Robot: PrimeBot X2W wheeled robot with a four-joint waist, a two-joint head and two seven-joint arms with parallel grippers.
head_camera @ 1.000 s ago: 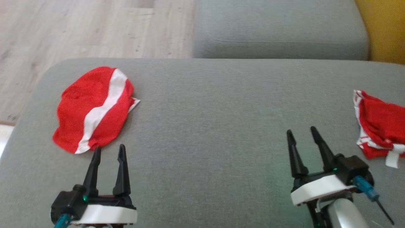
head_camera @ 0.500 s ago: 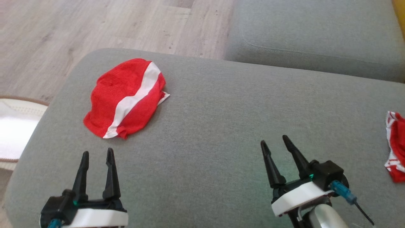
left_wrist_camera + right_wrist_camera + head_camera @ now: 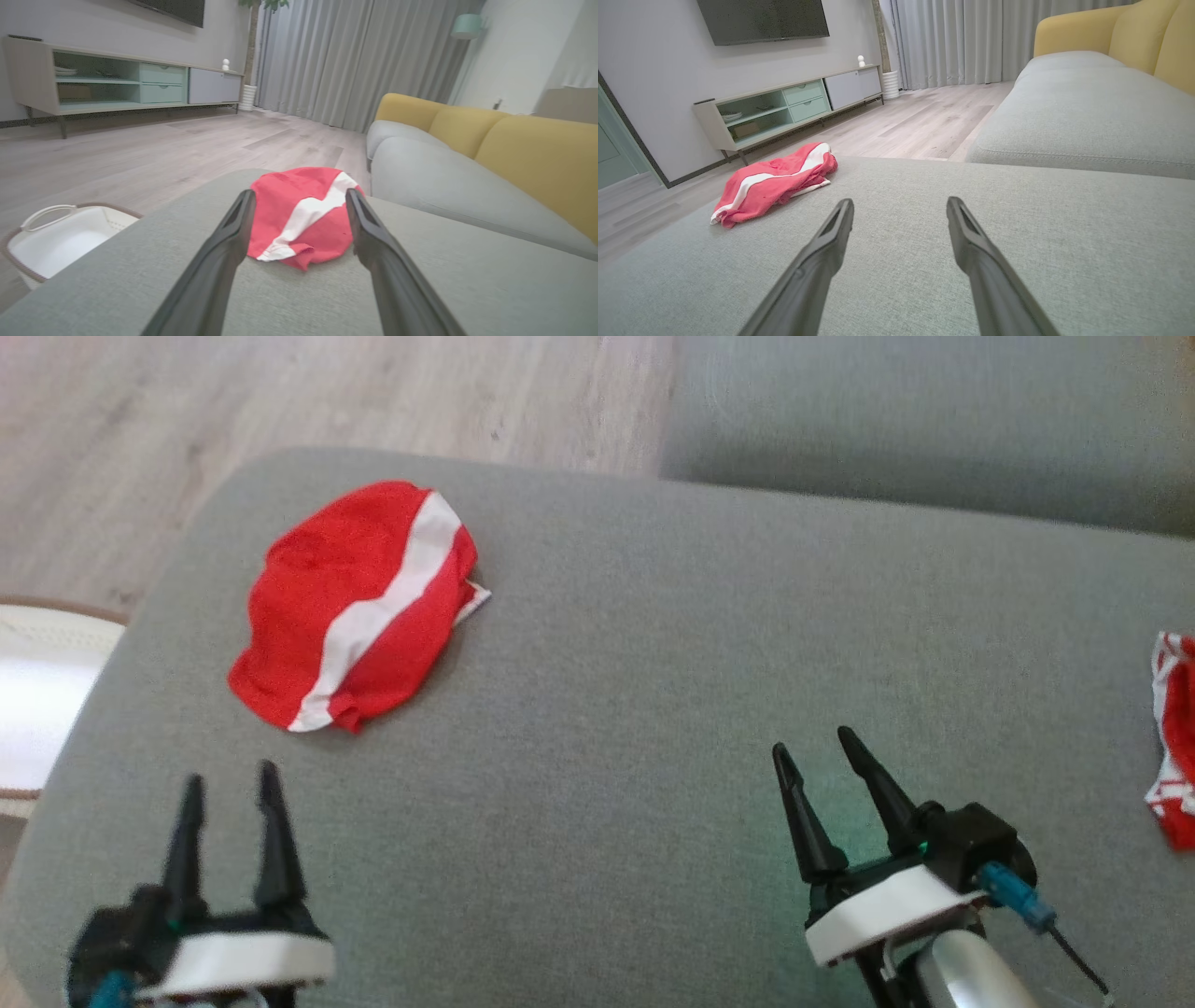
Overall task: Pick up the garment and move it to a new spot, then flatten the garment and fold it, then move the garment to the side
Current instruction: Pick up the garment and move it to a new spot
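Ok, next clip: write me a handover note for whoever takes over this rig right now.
Left hand: open, empty, short of the crumpled red garment with a white stripe.
Right hand: open, empty, over the bare grey fabric cushion.
Done, apparently: the other red-and-white garment folded and set at the right.
Left, probably: the crumpled red-and-white garment on the cushion's left side.
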